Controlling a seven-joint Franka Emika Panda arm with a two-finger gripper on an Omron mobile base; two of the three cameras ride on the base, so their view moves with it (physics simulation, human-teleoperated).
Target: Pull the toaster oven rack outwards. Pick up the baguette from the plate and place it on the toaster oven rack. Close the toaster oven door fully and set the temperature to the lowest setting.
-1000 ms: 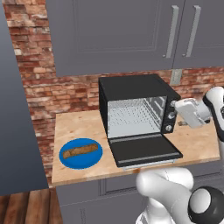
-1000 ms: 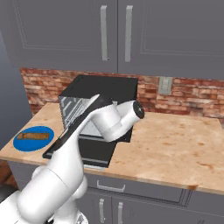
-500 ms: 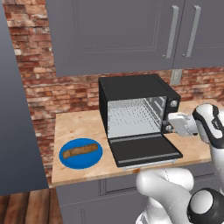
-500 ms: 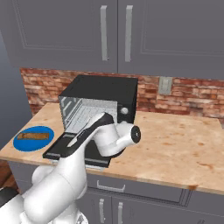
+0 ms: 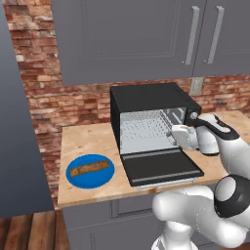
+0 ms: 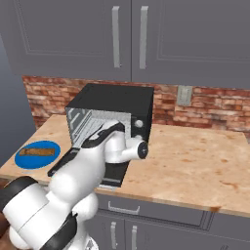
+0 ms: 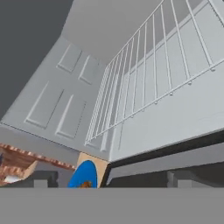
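Note:
The black toaster oven [image 5: 149,100] stands on the counter with its toaster oven door [image 5: 161,167] dropped flat. The silver wire toaster oven rack [image 5: 145,132] sits inside the cavity. My gripper [image 5: 174,135] hovers open at the right side of the cavity mouth, above the door, holding nothing. In the hand view the rack [image 7: 148,74] spreads close ahead, and the fingertips [image 7: 43,179] stand wide apart. Left of the oven, the brown baguette [image 5: 89,168] lies on the blue plate [image 5: 78,180]. From the right base view, plate [image 6: 24,160] and baguette [image 6: 37,152] sit at the counter's left end.
A brick wall [image 5: 73,107] backs the counter, with grey upper cabinets [image 5: 146,34] above the oven. A wall socket [image 6: 183,95] is right of the oven. Wooden counter [image 6: 195,156] stretches to the right. A tall grey panel [image 5: 19,146] bounds the left end.
The hand has swung from beside the oven's right side down and left to the front of the open cavity. Its jaws have stayed open. Oven, plate and baguette are unmoved.

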